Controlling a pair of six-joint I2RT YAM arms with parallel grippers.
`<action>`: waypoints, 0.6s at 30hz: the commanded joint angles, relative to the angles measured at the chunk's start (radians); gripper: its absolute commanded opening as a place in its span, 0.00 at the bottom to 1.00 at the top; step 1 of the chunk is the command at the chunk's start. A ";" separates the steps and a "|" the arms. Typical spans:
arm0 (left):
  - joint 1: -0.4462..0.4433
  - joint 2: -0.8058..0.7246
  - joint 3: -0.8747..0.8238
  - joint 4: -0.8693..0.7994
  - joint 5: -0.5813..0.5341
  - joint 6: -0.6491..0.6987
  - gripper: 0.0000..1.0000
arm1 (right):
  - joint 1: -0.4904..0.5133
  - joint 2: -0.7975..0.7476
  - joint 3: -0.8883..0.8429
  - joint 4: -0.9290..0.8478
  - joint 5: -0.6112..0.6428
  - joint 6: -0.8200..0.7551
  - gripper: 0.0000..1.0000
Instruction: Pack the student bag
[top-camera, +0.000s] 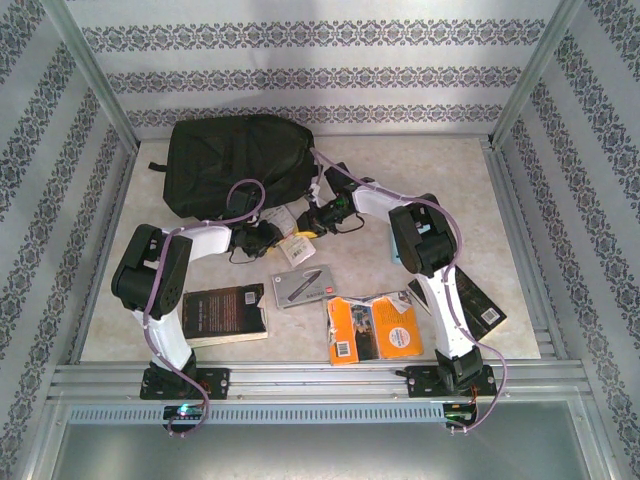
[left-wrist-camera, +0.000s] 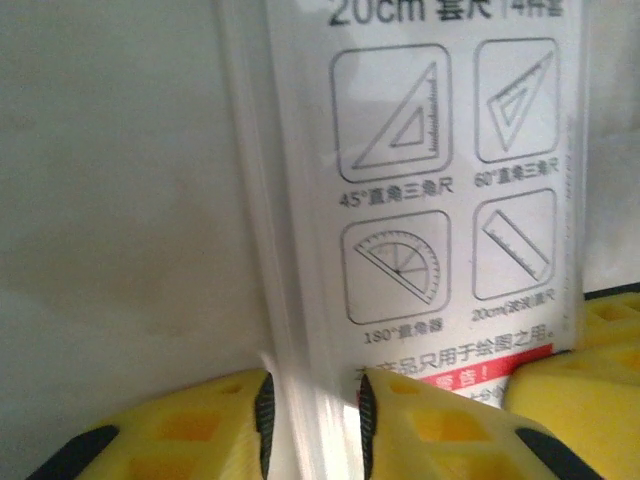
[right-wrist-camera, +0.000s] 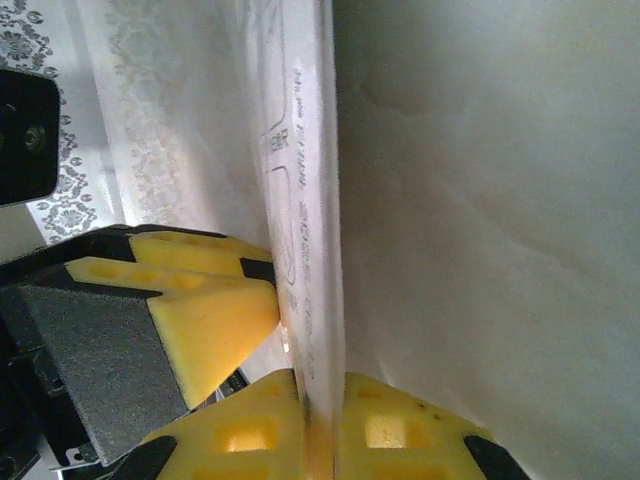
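Fingers (right-wrist-camera: 400, 430) near rumpled black student bag (top-camera: 235, 160)

Robot test cell in a lab, not a lived-in room. A pale, marble-look tabletop (top-camera: 430, 170) is boxed in by silver metal frame posts (top-camera: 97, 80) rising at its corners. Flat panels (top-camera: 300, 75) printed with grey floral stripes close off its far, left and right sides. A slotted aluminium rail (top-camera: 320, 378) runs along the tabletop's near edge, and two white-and-black robot arms are bolted to it: the left arm (top-camera: 168, 335) and the right arm (top-camera: 445, 310), both with cables looping along them. A black student bag (top-camera: 235, 160) and several books (top-camera: 225, 312) lie on the tabletop.
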 joint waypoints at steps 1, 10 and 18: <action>-0.009 -0.017 -0.015 0.125 0.026 0.004 0.37 | -0.046 -0.079 -0.054 0.086 0.057 0.094 0.03; 0.016 -0.163 0.010 0.001 0.023 0.041 0.55 | -0.083 -0.217 -0.166 0.133 0.143 0.250 0.00; 0.024 -0.229 0.043 -0.068 0.049 0.065 0.64 | -0.105 -0.401 -0.353 0.281 0.218 0.439 0.00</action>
